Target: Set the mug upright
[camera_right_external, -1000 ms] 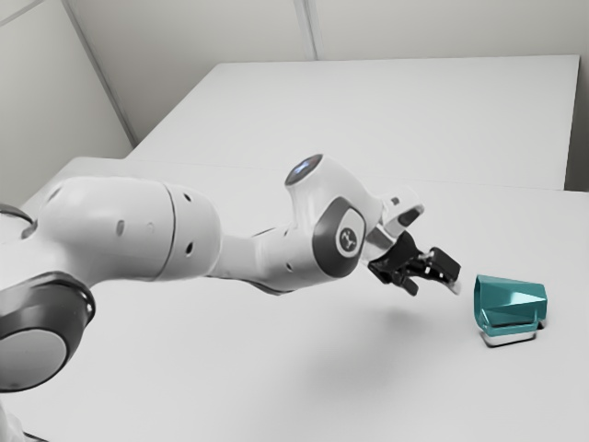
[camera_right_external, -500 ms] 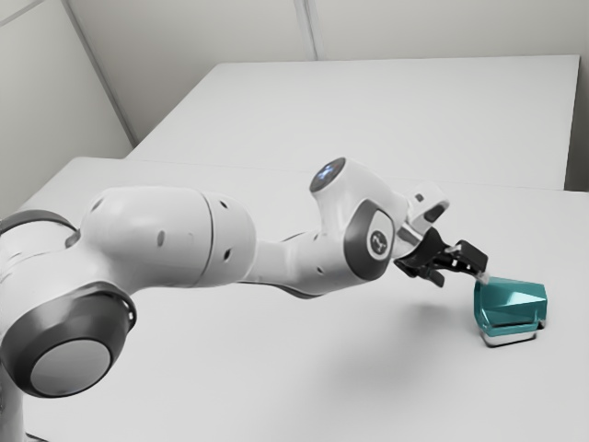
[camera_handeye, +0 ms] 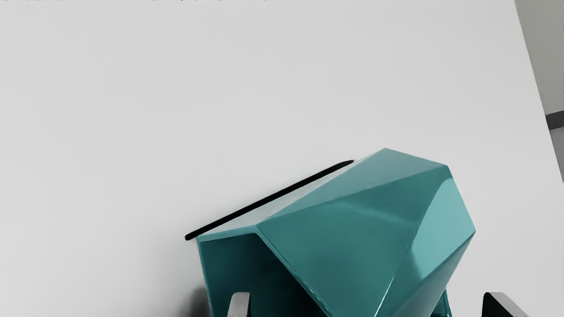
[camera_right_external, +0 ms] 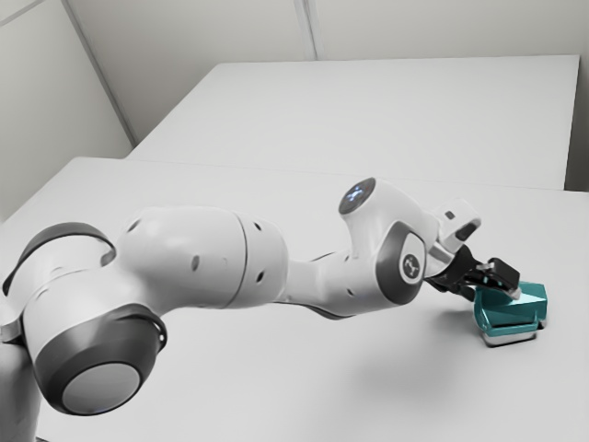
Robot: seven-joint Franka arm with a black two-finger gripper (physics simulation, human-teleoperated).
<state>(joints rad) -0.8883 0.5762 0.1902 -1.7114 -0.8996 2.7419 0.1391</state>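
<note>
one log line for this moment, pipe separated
gripper: open, at mug | mug: on its side on table | task: mug not upright

One mug [camera_right_external: 526, 308], one arm [camera_right_external: 198, 262], one tool [camera_right_external: 492, 294], two fingers [camera_handeye: 239, 304].

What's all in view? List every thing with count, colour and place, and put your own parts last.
Mug: 1, teal, faceted, lying on its side on the table, its opening toward the exterior view's left.
Black-edged piece: 1, white, along the mug's underside; whether it belongs to the mug, I cannot tell.
Table: 1, white, under the mug.
Flat surface: 1, white, beyond the table.
Walls: 2 sides visible, pale grey, at the back and at the exterior view's left.
Strip: 1, dark grey, past the table's edge.
Arm: 1, white with dark grey parts, coming in from the exterior view's left.
Gripper: 1, black with light tips, open, at the mug.
</note>
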